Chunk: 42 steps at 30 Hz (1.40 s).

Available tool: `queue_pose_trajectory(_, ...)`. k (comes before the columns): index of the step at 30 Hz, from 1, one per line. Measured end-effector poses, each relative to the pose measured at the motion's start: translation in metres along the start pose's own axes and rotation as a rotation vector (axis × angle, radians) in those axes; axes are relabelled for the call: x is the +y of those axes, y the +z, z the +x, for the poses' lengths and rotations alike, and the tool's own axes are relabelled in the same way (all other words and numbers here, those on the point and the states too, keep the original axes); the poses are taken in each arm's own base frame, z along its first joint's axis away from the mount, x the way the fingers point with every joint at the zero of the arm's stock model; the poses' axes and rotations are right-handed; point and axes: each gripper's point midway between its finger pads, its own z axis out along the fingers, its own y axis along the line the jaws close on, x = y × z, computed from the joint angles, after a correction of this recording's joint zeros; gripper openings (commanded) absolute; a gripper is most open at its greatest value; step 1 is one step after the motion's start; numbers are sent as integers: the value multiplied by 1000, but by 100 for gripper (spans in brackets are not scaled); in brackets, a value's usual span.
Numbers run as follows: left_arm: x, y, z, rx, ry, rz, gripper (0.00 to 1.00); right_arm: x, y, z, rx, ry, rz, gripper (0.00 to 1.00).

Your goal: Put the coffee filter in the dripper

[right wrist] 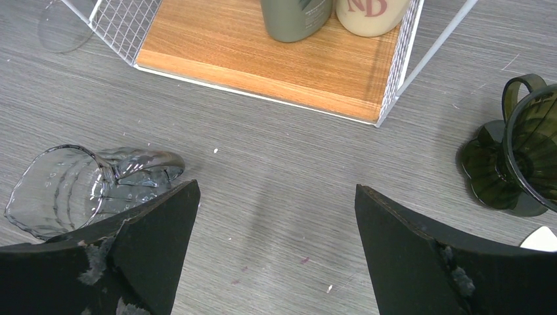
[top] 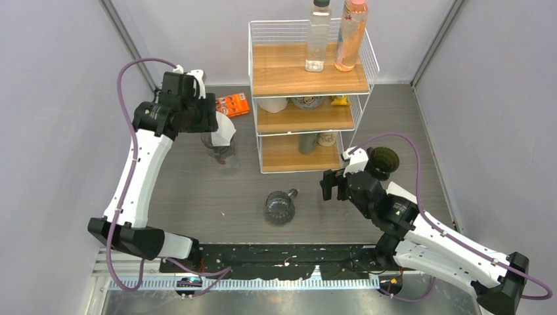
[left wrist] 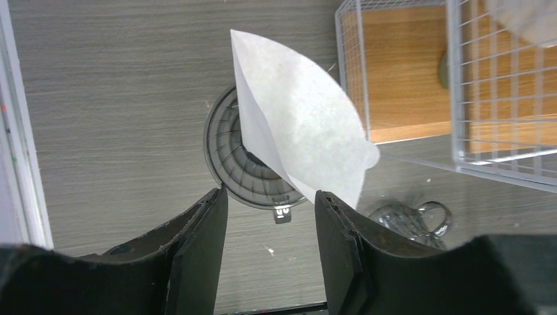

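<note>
A white paper coffee filter (top: 225,130) stands tilted in a clear grey dripper (top: 220,151) on the table left of the shelf. In the left wrist view the folded filter (left wrist: 302,125) leans out of the dripper (left wrist: 233,157) toward the right. My left gripper (top: 214,122) hovers just above it, open (left wrist: 270,200), with the filter's lower edge next to the right finger (left wrist: 341,236). My right gripper (top: 332,186) is open and empty (right wrist: 276,197) over bare table. A dark green dripper (top: 384,159) stands near it (right wrist: 519,157).
A glass cup (top: 279,207) stands upright mid-table, also in the right wrist view (right wrist: 66,187). A white wire shelf (top: 309,79) with wooden boards holds bottles and cans. An orange packet (top: 233,104) lies behind the left gripper.
</note>
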Motion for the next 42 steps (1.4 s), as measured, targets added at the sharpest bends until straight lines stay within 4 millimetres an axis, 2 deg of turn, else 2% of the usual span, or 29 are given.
queue_pose_trajectory(5, -13, -16, -17, -63, -30, 64, 55, 0, 0, 0, 0, -1, 0, 95)
queue_pose_trajectory(10, -30, -23, -29, -96, -61, 129, 46, 0, 0, 0, 0, -1, 0, 95)
queue_pose_trajectory(13, -42, -20, -38, -104, -70, 153, 39, 0, 0, 0, -1, -1, 1, 95)
queue_pose_trajectory(17, -51, -4, -45, -81, -66, 150, 32, -1, 0, -1, -4, -1, 8, 95)
queue_pose_trajectory(22, -44, 27, -33, 5, -72, 72, 26, -3, 0, -1, -6, -1, 14, 96)
queue_pose_trajectory(25, -36, 35, -24, 38, -70, 25, 25, -3, 0, -1, -6, -1, 15, 95)
queue_pose_trajectory(34, -14, 44, 3, 100, -57, -80, 21, -4, 0, -2, -9, -1, 25, 95)
queue_pose_trajectory(42, -5, 42, 8, 101, -53, -127, 21, -6, 2, 0, -3, -6, 39, 96)
